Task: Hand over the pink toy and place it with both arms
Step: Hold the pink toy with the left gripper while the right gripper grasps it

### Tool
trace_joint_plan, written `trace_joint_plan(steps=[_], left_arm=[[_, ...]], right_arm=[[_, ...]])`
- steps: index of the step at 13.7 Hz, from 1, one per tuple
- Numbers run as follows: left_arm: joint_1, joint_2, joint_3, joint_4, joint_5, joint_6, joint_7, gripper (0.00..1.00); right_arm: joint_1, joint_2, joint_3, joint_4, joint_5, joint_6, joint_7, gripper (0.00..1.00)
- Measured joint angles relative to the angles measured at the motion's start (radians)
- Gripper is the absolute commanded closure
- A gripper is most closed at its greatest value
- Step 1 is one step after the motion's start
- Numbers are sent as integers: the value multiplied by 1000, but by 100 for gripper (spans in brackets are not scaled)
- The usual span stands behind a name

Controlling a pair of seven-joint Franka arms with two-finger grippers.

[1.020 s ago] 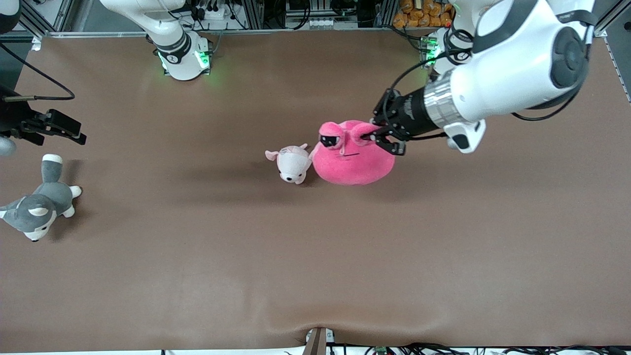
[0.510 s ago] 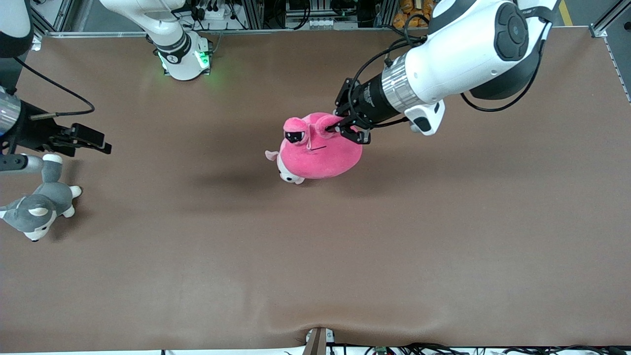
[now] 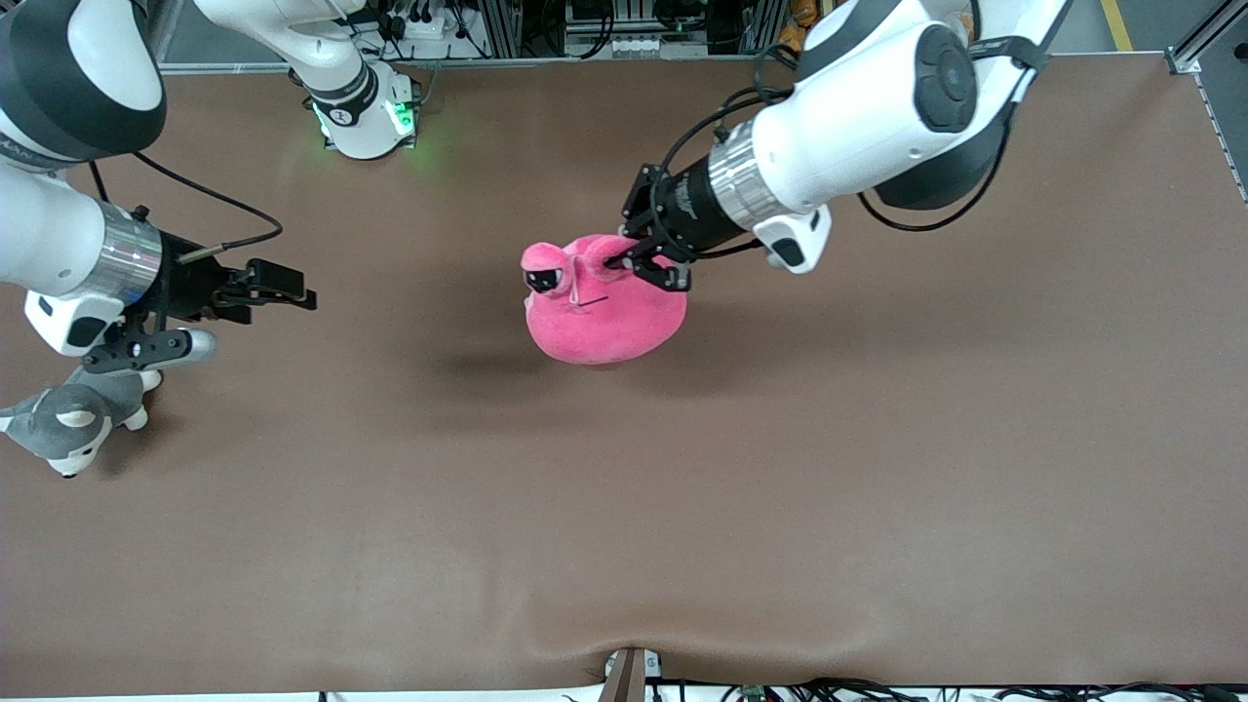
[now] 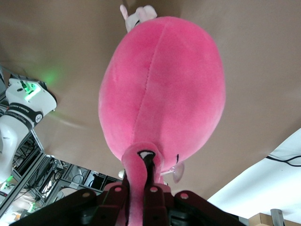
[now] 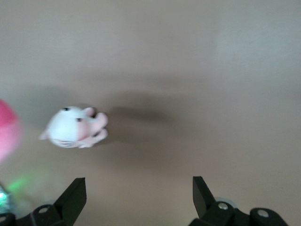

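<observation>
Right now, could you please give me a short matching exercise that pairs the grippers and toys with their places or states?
Column one:
1. left gripper
2. right gripper
3. pink toy
4. grey plush

Column two:
A. lying at the right arm's end of the table
B. open, holding nothing
C. hanging in the air by one eye stalk
D. shut on a plush eye stalk

Pairs: 1-D, 2-B, 3-C, 4-A

I saw the pink toy [image 3: 603, 312] hanging over mid-surface [image 3: 682, 487] above the small plush [image 5: 75, 127], while the husky plush [image 3: 68, 419] lay at the right arm's end
</observation>
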Motion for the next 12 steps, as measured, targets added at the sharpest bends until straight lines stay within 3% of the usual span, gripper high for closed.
trace_joint_plan(steps=[6,9,12], left_arm=[[-49,27,0,0,0,100,-14,100],[-72,44,0,0,0,146,-19,100],[-84,55,1,0,0,161,-19,100]], right_arm=[[70,11,4,10,264,-2,542,0],[106,13,5,12,377,1,715,0],[149,26,5,12,415,42,805,0]])
